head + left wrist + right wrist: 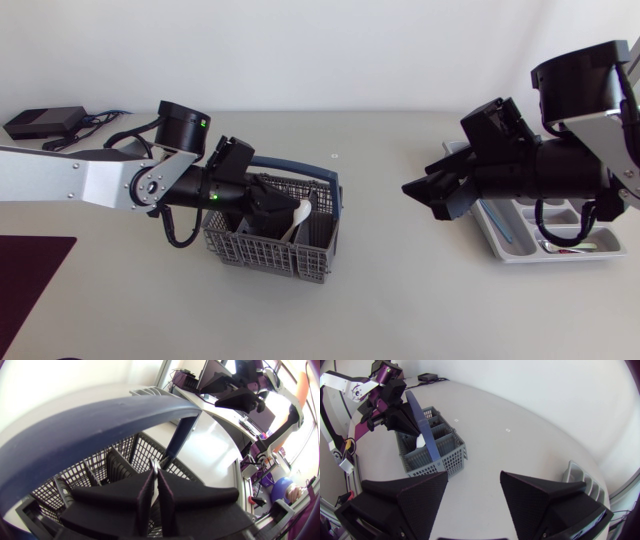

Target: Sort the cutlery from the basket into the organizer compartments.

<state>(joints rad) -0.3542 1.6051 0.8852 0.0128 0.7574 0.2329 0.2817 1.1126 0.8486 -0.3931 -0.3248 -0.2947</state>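
A grey mesh basket (265, 260) with a blue handle (300, 165) stands left of the table's middle. My left gripper (283, 205) reaches down into it under the handle. In the left wrist view its fingers (147, 492) are pressed together on a thin white piece of cutlery (156, 466), whose white end shows in the head view (301, 212). At the right stands the grey organizer (500, 245), holding a blue piece (498, 222) and a silver piece (565, 245). My right gripper (425, 190) hangs open and empty above the table beside the organizer (580, 477), facing the basket (445, 457).
A black box (45, 122) with cables lies at the back left corner. A dark maroon mat (30, 275) lies at the front left. Bare table stretches between the basket and the organizer.
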